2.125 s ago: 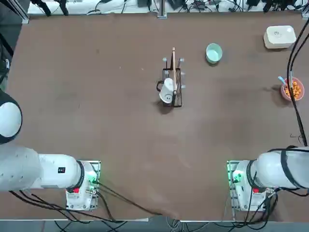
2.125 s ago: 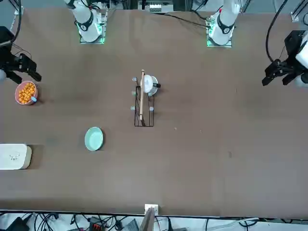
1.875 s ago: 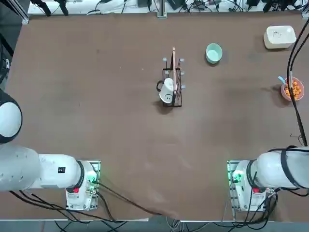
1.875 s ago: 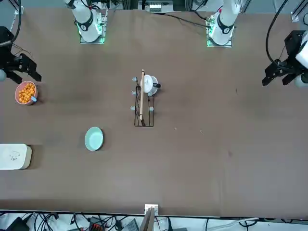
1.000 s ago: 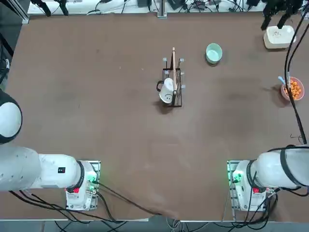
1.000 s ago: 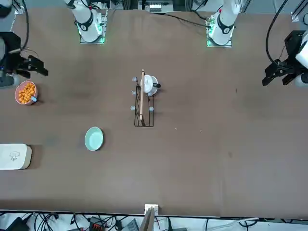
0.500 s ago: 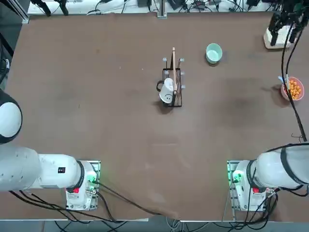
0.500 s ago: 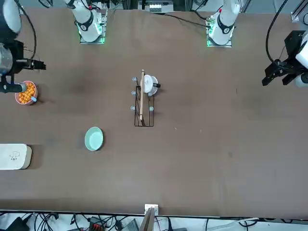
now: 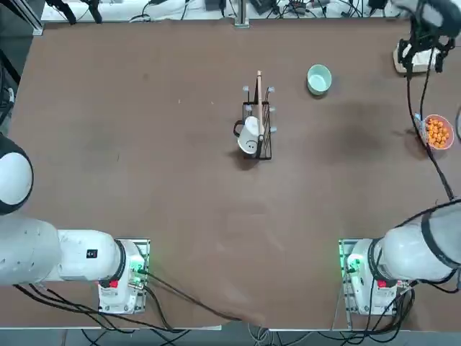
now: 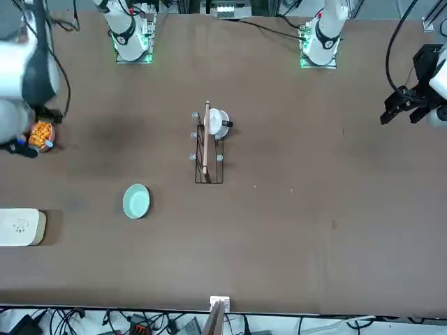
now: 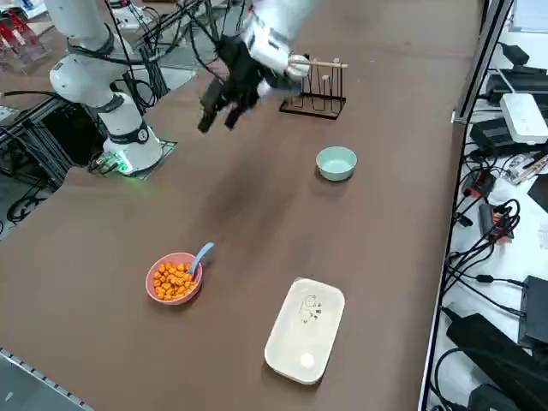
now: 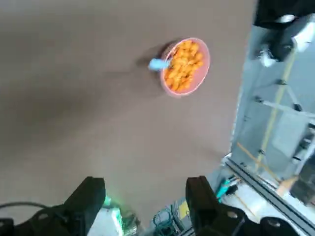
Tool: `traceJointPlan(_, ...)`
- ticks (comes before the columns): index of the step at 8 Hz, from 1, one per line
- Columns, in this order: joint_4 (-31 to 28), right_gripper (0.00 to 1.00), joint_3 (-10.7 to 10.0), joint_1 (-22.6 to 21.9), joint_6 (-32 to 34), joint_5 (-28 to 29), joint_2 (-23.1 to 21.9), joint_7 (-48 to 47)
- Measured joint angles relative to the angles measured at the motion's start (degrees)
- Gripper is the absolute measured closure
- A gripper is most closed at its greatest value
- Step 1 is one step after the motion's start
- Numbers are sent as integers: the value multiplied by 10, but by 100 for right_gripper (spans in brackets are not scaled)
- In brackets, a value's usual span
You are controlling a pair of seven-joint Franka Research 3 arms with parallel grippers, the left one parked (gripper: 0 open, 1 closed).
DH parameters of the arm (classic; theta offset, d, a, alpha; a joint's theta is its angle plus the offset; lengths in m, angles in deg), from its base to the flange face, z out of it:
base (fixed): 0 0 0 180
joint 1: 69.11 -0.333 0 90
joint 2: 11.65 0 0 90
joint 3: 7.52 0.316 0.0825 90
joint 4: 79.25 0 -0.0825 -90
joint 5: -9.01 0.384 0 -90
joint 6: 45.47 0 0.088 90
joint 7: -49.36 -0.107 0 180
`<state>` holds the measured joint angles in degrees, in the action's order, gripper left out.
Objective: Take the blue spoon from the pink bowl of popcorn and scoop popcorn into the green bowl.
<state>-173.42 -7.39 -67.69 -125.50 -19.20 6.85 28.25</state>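
Well, going left to right as the robot faces the table, a black wire rack [image 9: 271, 144] with a white mug [image 9: 248, 137] in it stands well to the left of the pink bowl. Next is the small round pale mint-green bowl [image 9: 319, 81], left of the pink bowl and farther from the arm's base. The light blue plastic spoon [image 11: 205, 248] leans on the pink bowl's far-left rim, its handle sticking out over the edge and its scoop end in the popcorn. The right claw [image 12: 146, 181] is up in the air, beyond the pink bowl, with its fingers wide apart and nothing between them.

The spoon looks light, fairly stiff and smooth, so it may twist or slip if pinched off-centre. The exposed handle is the place to take hold, its sides squarely between the fingers, clear of the pink bowl's wall. The small round thin-rimmed pink bowl [image 11: 161, 294] looks light too and could slide or tip if nudged. The orange-yellow puffed popcorn [image 11: 174, 281] inside is probably feather-light and apt to roll off a tilted scoop; a level, slow lift should suit it.
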Motion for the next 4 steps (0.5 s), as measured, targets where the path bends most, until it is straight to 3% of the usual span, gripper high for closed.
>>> traceJointPlan(2,-3,0,-3,6,-70,-73,80,-69)
traceJointPlan(4,-34,0,-5,19,-122,-129,116,-121)
